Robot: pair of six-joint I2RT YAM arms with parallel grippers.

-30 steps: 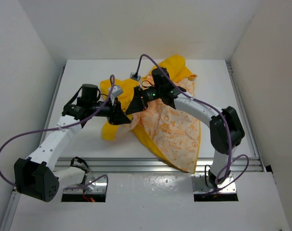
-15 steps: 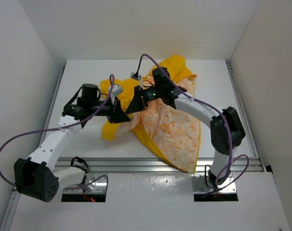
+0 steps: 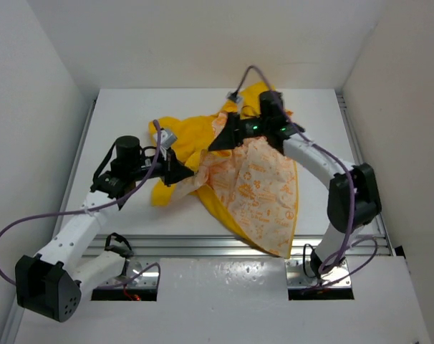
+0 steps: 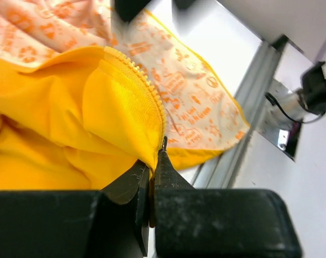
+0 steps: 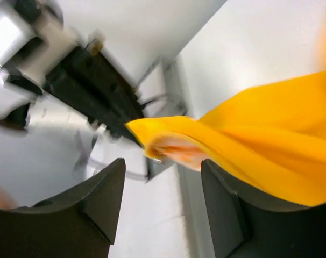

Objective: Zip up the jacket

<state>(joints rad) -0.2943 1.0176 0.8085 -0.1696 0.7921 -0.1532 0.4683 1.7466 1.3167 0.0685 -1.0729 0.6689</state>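
The jacket (image 3: 188,147) lies crumpled mid-table, yellow outside, with its white orange-printed lining (image 3: 260,190) spread toward the near edge. My left gripper (image 3: 181,172) is shut on the jacket's yellow zipper edge. In the left wrist view the jaws (image 4: 152,166) pinch that fabric just below the row of zipper teeth (image 4: 139,75). My right gripper (image 3: 219,141) hovers over the jacket's far part, open. In the right wrist view its fingers (image 5: 106,196) stand wide apart with nothing between them, and a blurred yellow fold of the jacket (image 5: 260,142) lies beyond.
An aluminium rail (image 3: 203,244) runs along the table's near edge, close to the lining's hem. White walls enclose the table on three sides. Purple cables loop off both arms. The left arm (image 5: 93,88) shows dark and blurred in the right wrist view.
My right gripper has opened, let go of the jacket and swung farther out and to the right. My left gripper has closed on the zipper edge.
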